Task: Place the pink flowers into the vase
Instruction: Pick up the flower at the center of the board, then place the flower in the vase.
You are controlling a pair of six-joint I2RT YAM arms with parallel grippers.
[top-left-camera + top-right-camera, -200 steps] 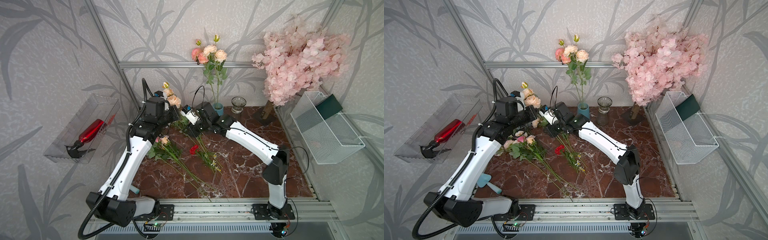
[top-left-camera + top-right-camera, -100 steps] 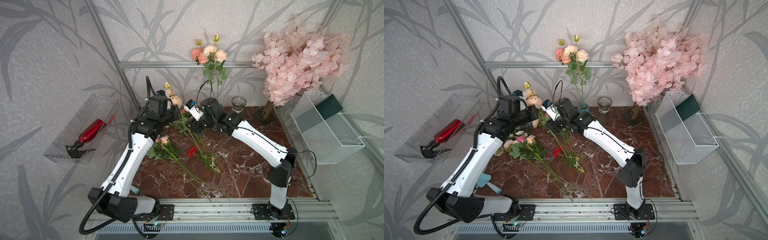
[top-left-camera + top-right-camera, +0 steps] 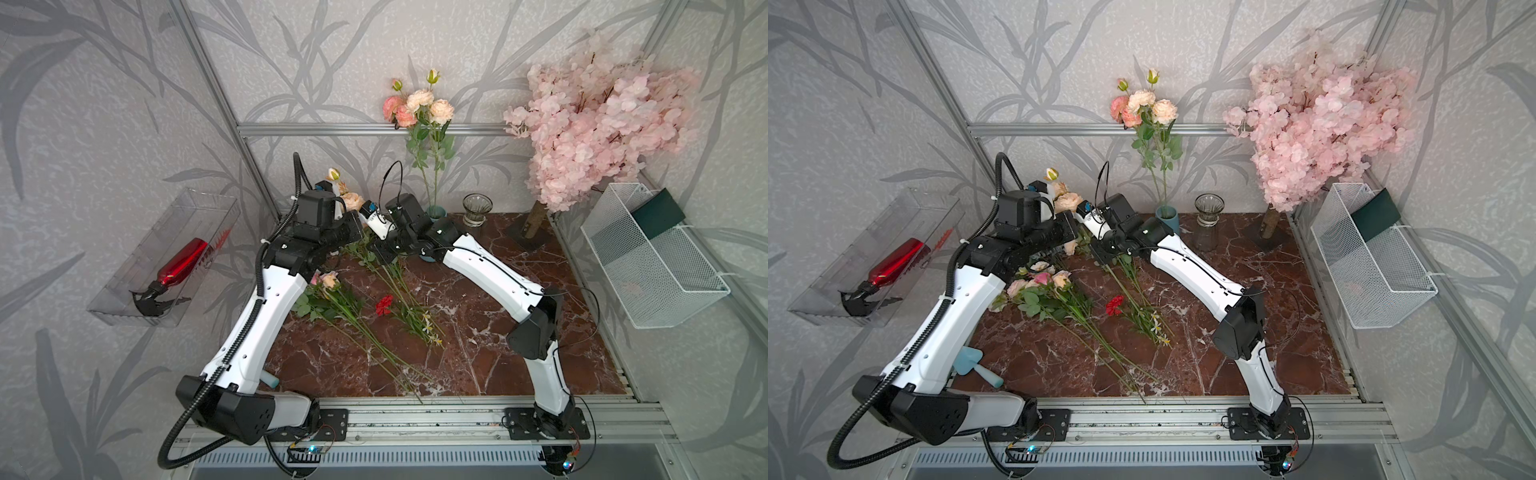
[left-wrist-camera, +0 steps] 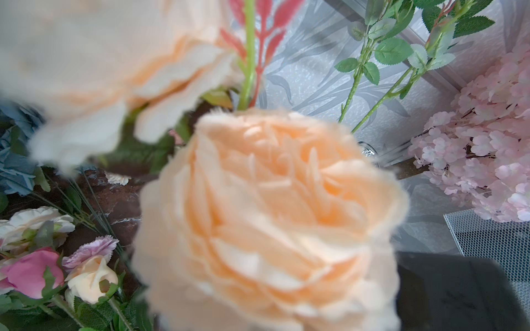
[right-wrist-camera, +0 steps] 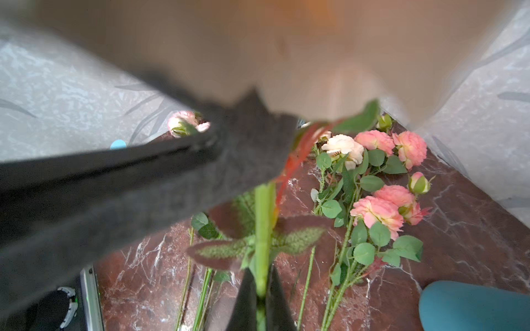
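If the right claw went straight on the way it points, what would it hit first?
Probably the left gripper, black and close ahead up the stem of the pink flowers; blur makes depth uncertain.

The tabletop (image 3: 478,332) is dark red-brown marble veined in white, and the walls (image 3: 104,104) are pale grey printed with darker grey leaves. The pink flowers (image 3: 417,106) run from salmon pink to pale peach over green leaves, in a teal vase (image 3: 1170,220) at the back edge. The carnation (image 3: 384,304) mid-table is bright red, the blossom tree (image 3: 594,124) at the back right corner pale pink, and the spray bottle (image 3: 183,264) metallic red with a black trigger.
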